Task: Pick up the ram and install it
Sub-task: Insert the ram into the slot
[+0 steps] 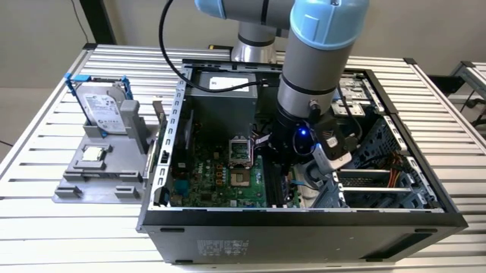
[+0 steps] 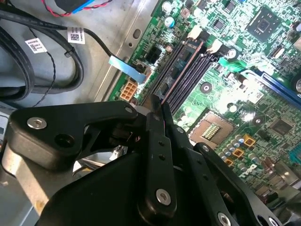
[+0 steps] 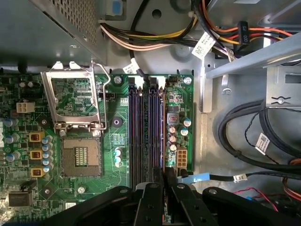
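The ram (image 2: 182,69) shows edge-on as a thin brownish strip. It runs from my fingertips along the outermost of the dark memory slots (image 3: 141,132) on the green motherboard (image 2: 263,66). In the first wrist view the ram (image 3: 163,136) lies as a narrow line over the slot nearest the board's edge. My gripper (image 2: 158,106) is shut on its near end, and the black fingers (image 3: 153,197) are pressed together around it. Whether the ram is seated in the slot or just above it, I cannot tell. In the exterior view my arm (image 1: 304,136) reaches down into the open computer case (image 1: 304,219).
An open processor socket (image 3: 81,157) with its raised metal frame (image 3: 75,96) lies beside the slots. Cable bundles (image 3: 263,141) and the case wall (image 3: 202,94) crowd the other side. Outside the case, a grey holder (image 1: 99,182) carries a hard drive (image 1: 102,108) and a processor chip (image 1: 95,152).
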Motion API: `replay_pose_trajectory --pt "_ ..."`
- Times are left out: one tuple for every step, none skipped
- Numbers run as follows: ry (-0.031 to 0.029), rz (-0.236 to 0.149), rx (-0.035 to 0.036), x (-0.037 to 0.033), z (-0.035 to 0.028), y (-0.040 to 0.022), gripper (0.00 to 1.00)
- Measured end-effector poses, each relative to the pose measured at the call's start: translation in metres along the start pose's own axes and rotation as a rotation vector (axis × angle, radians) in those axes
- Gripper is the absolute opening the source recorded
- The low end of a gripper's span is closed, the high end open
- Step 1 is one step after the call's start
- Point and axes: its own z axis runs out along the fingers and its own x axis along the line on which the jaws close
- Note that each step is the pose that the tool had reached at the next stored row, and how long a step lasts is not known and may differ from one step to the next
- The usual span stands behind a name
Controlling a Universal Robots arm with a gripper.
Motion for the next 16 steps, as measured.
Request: replay_pose_trajectory --pt "0.0000 0.000 0.0000 -0.0002 0.0011 0.0010 0.00" --pt "0.0000 0.000 -0.0001 -0.0005 0.0020 0.0019 0.00" --pt "0.0000 0.000 0.0000 -0.0006 0.0025 0.0022 0.00" --pt "0.0000 0.001 0.0000 -0.0006 0.0029 0.0022 0.00" --pt "0.0000 0.000 0.0000 -0.0006 0.0033 0.0022 0.00" --pt "0.0000 0.000 0.0003 -0.0006 0.0036 0.0022 0.00" --pt "0.0000 0.000 0.0003 -0.0006 0.0039 0.0021 0.00" --pt "-0.0001 0.000 0.0001 -0.0006 0.0044 0.0022 0.00" --pt "-0.0001 0.000 0.0001 -0.0006 0.0048 0.0022 0.00" --pt "0.0000 0.000 0.0002 -0.0006 0.0051 0.0022 0.00" --pt "0.0000 0.000 0.0003 -0.0006 0.0051 0.0022 0.00" --pt "0.0000 0.000 0.0003 -0.0006 0.0051 0.0022 0.00" --pt "0.0000 0.000 0.0004 -0.0006 0.0051 0.0022 0.00" --pt "0.0000 0.000 0.0003 -0.0006 0.0052 0.0022 0.00" --pt "-0.0001 0.000 0.0001 -0.0006 0.0053 0.0022 0.00" --pt "-0.0001 -0.003 0.0001 -0.0006 0.0053 0.0022 0.00"
